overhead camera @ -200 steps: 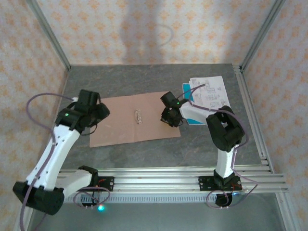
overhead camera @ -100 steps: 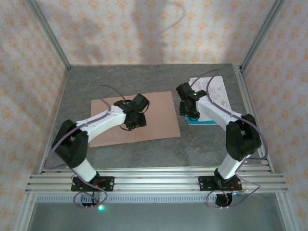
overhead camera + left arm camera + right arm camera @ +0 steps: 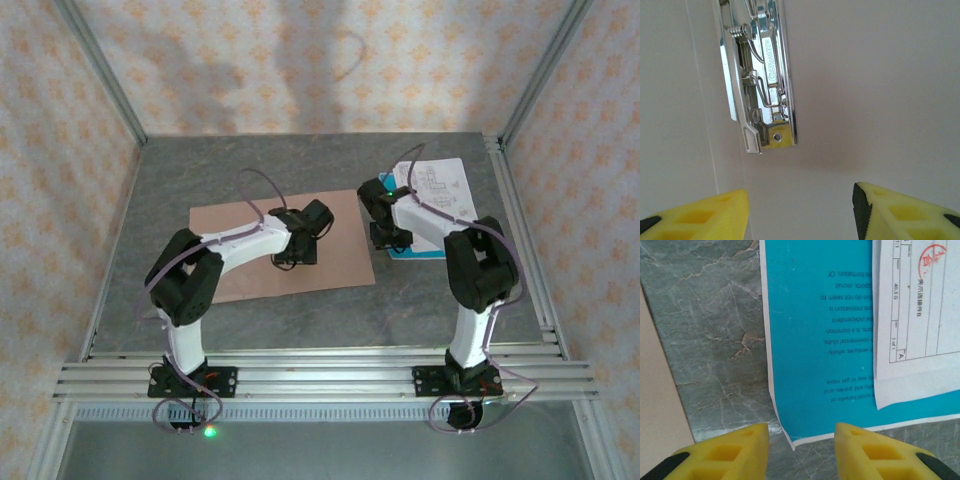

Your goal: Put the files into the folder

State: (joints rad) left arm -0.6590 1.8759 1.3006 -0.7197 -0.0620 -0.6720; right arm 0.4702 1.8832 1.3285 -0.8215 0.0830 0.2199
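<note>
The pinkish-brown folder (image 3: 345,255) lies open and flat on the grey table. My left gripper (image 3: 295,252) hovers over its middle, open. In the left wrist view its yellow fingers (image 3: 700,215) stand wide apart just below the metal fastener (image 3: 762,80), with bare folder card (image 3: 865,100) between them. The files (image 3: 440,185) lie to the right of the folder: white printed sheets (image 3: 920,315) on a teal-blue sheet (image 3: 815,340). My right gripper (image 3: 388,238) (image 3: 801,450) is open at the near left corner of the teal sheet. That corner sits between the fingertips (image 3: 725,450), unpinched.
An aluminium frame rail (image 3: 520,240) runs just right of the files, and more rails (image 3: 320,375) cross the near edge by the arm bases. Patterned walls enclose the table on three sides. The folder's right edge (image 3: 655,415) lies close to the left of my right gripper.
My left arm has swung from the folder's left edge to its middle, over the fastener. My right gripper has moved from the folder's right edge to the files' near left corner.
</note>
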